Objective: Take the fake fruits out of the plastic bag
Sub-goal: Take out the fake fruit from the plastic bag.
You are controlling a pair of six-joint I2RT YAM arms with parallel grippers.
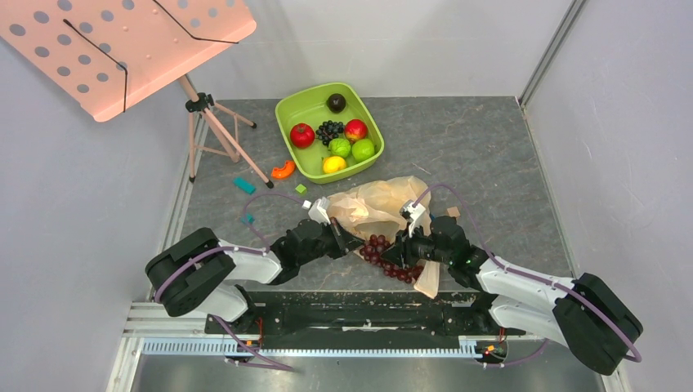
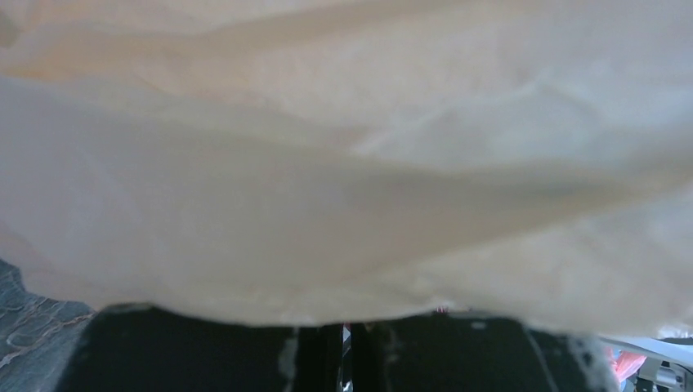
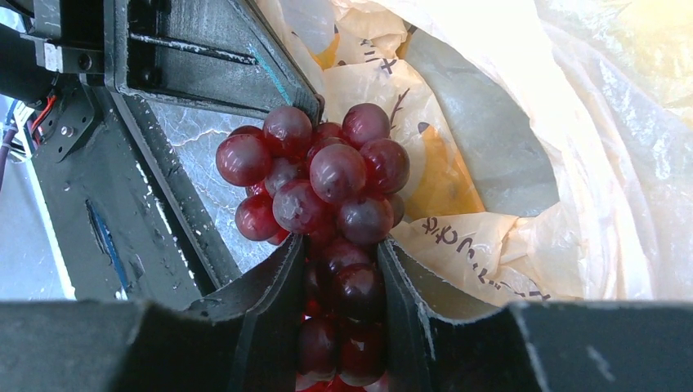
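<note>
Two robot arms meet over a plastic bag (image 1: 384, 204) at mid-desk, with the job of emptying it barely under way. The right claw (image 1: 402, 250) is closed about a dark red-purple grape bunch (image 3: 331, 184). Its two fingers press the lower grapes from either side, neither wide open nor fully together. The bunch sits at the bag's near mouth, between the two claws, its upper grapes against the crumpled printed film and the grey desk (image 1: 490, 147) showing beside it. It is gripped but not yet carried clear.

The left claw (image 1: 350, 242) is drawn fully together at the bag's near-left rim and appears to pinch the thin film there. In its own wrist view, though, the peach-beige plastic fills nearly everything above the black fingers (image 2: 212, 359) and hides the contact itself. Whatever else the bag holds is buried in its folds, so the rest of the fruit is yet to be brought out.

Both arms lie low, stretched forward from their bases at the near edge. Their elbows splay outward and their forearms angle inward, so the wrists converge just short of each other over the bunch. Beyond the bag, a green tub (image 1: 288, 110) carries other fruit, well apart from the claws.
</note>
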